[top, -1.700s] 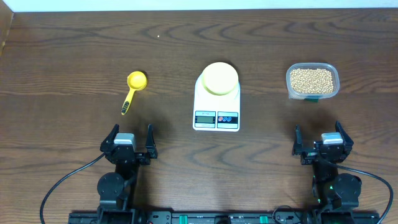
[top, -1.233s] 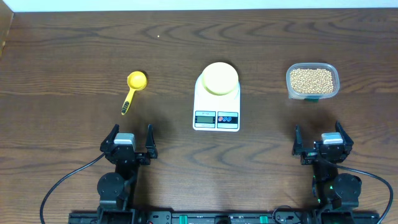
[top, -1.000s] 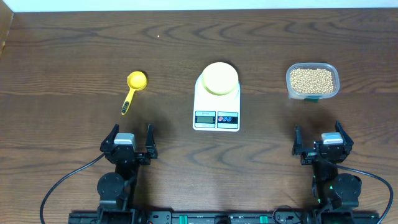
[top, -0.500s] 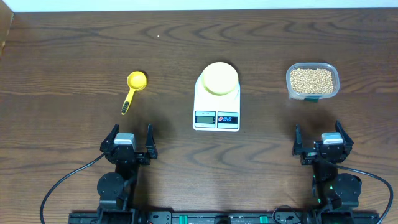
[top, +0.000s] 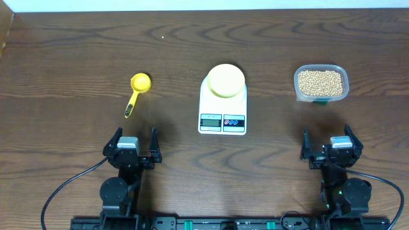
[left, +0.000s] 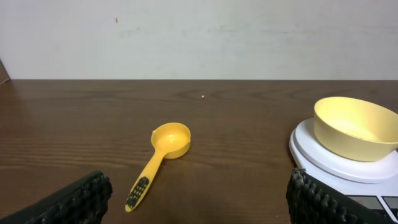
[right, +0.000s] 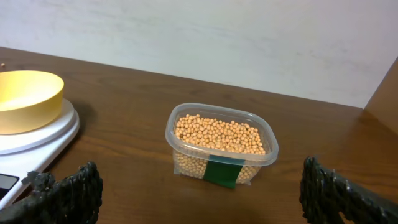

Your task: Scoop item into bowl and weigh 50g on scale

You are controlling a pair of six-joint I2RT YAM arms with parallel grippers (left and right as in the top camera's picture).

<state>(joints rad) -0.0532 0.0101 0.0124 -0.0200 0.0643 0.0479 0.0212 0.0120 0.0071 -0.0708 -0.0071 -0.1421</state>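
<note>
**Near edge, left.** The left tool (top: 135, 133) is sitting with its jaws spread wide, gripping nothing. Its black ribbed fingers (left: 78, 200) are showing only at the bottom corners of the left wrist view. The left arm is crouching, folded low over its base at the near edge. The tool is pointing toward the far edge, and a cable is looping off toward the near left corner.

**Near edge, right.** The right tool (top: 326, 132) is standing just as wide and just as empty, with its fingers (right: 65, 193) framing the right wrist view. The right arm is folded the same way over its own base and is also facing the far edge.

**Centre.** The scale (top: 222, 110) is lying flat in the middle of the surface (top: 64, 64), farther out than both tools and between them. Its display and three buttons are facing the near edge, and the reading is too small to make out. The bowl (top: 226, 80) is standing upright on the scale's round platform at the far end. Its inside is showing bare pale yellow.

**Left of the scale.** A yellow scoop (top: 136, 89) is lying well apart from the scale, straight out from the left tool. Its cup is pointing toward the far edge, and its handle is angling back toward the near edge.

**Toward the right edge.** A clear tub (right: 186, 167) is sitting well apart from the scale, straight out from the right tool. The beans (top: 321, 81) are filling it nearly to the rim, and a dark green label is showing on its near wall.
</note>
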